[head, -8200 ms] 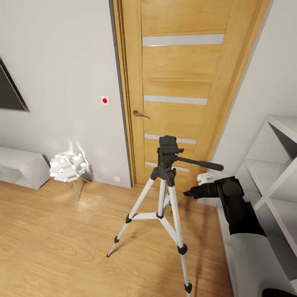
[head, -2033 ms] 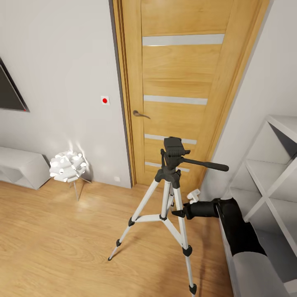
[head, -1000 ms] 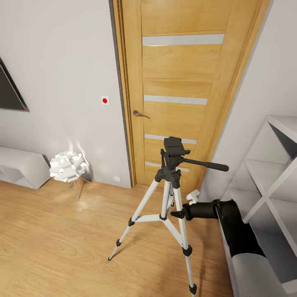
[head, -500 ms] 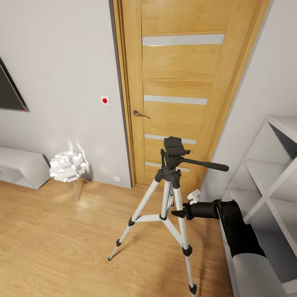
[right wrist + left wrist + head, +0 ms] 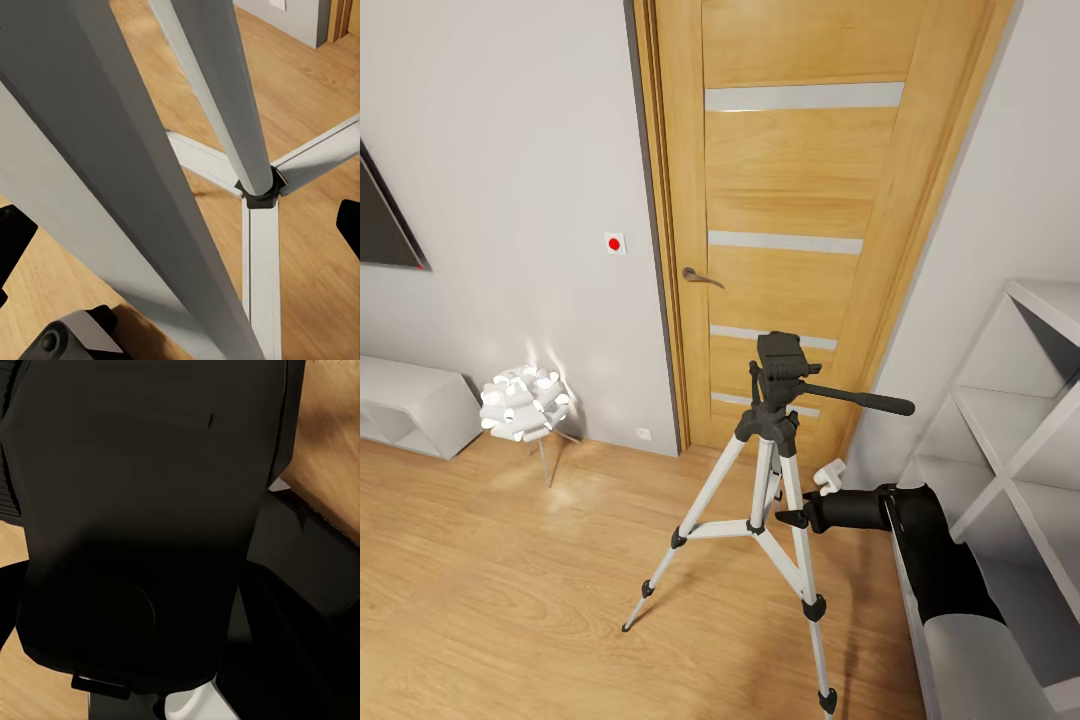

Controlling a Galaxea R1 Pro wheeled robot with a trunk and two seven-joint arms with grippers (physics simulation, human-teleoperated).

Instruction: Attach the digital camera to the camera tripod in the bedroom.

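Head view: camera tripod point(image 5: 773, 470) stands on the light wood plank floor point(image 5: 510, 590) in front of the oak door point(image 5: 800, 200) with frosted stripes, three silver-white legs spread, black feet on the boards. Black tripod head point(image 5: 780, 365) on top, bare, with the long black pan bar point(image 5: 855, 398) reaching toward the white shelf unit point(image 5: 1020, 420) at the view's right. Right arm point(image 5: 930, 550) comes in from the lower right, black forearm roughly level. Right gripper point(image 5: 810, 500) sits just beside the tripod leg nearest it, below the black joint where the legs meet; a pale part point(image 5: 827, 474) juts up by it and a dark fingertip points at the leg. Right wrist view: grey tripod leg point(image 5: 112, 172) runs very close across the lens, a second leg point(image 5: 217, 97) and the black spreader hub point(image 5: 259, 193) beyond, dark finger tips at both edges of the picture with the near leg between them; jaws look parted, not clamped on the leg. Left wrist view: a dark black mass point(image 5: 142, 525) close against the lens, wood floor at the edges; left claw's state cannot be told. Pale grey wall point(image 5: 500, 150) carries a small white switch with a red dot point(image 5: 615, 243). White paper-flower lamp point(image 5: 524, 402) on thin legs beside the door frame; low white cabinet point(image 5: 410, 405) farther left.
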